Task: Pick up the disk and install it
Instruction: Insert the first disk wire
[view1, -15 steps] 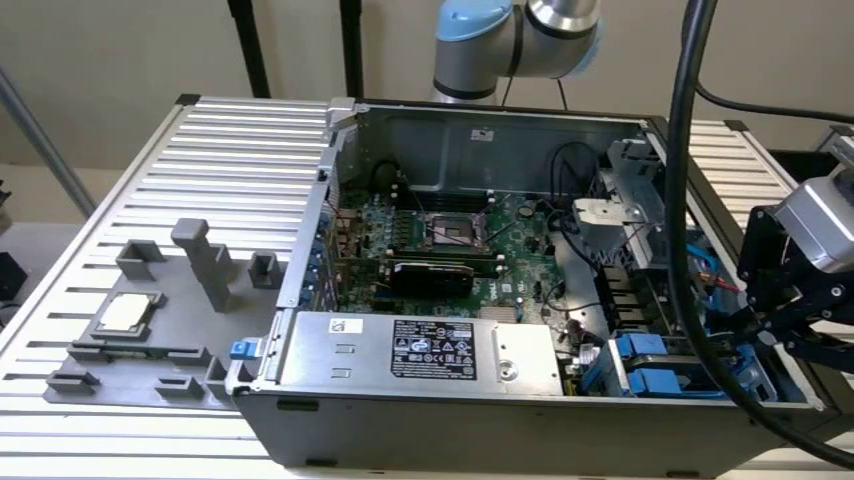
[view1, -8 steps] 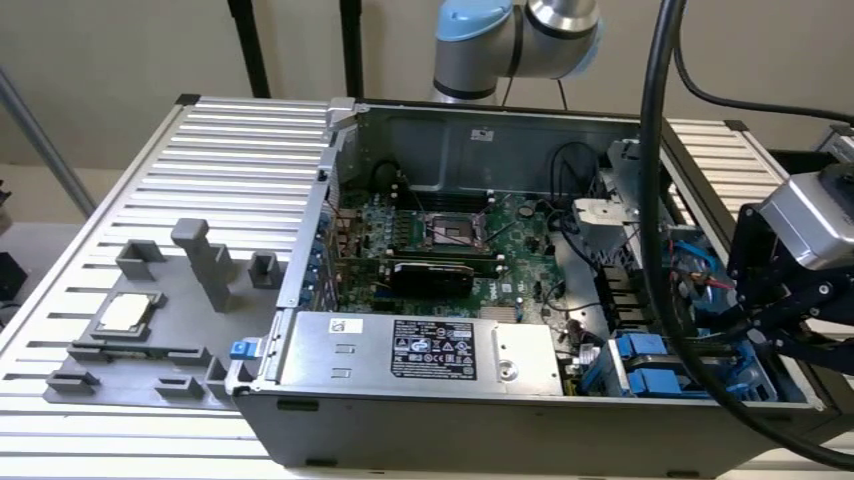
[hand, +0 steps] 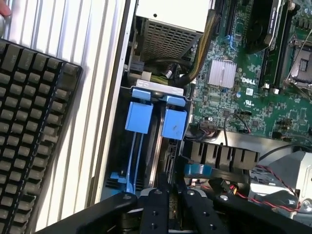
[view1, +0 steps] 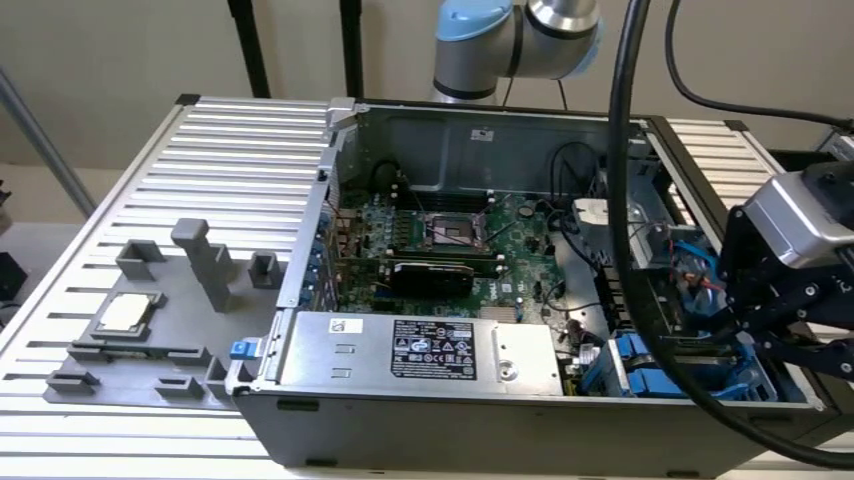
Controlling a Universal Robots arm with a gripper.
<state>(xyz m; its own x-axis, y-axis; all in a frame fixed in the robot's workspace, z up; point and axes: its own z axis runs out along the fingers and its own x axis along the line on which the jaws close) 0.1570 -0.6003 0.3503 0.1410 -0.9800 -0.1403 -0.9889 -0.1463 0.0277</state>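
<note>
Tool (hand: 170, 196) first: its black fingers are pinched nearly together on the near edge of the disk (hand: 156, 141), which stands on edge between its blue carrier rails in the drive bay (view1: 641, 365) at the corner of the computer case (view1: 400, 430). I'd keep it square to the bay and press straight along the rails — the cables (hand: 197, 58) and motherboard (hand: 234, 97) sit just beside it.

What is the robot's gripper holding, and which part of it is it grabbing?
The gripper seems to be pinching the disk, which stands on edge in its blue carrier. It grips the disk by the end nearest the wrist.
</note>
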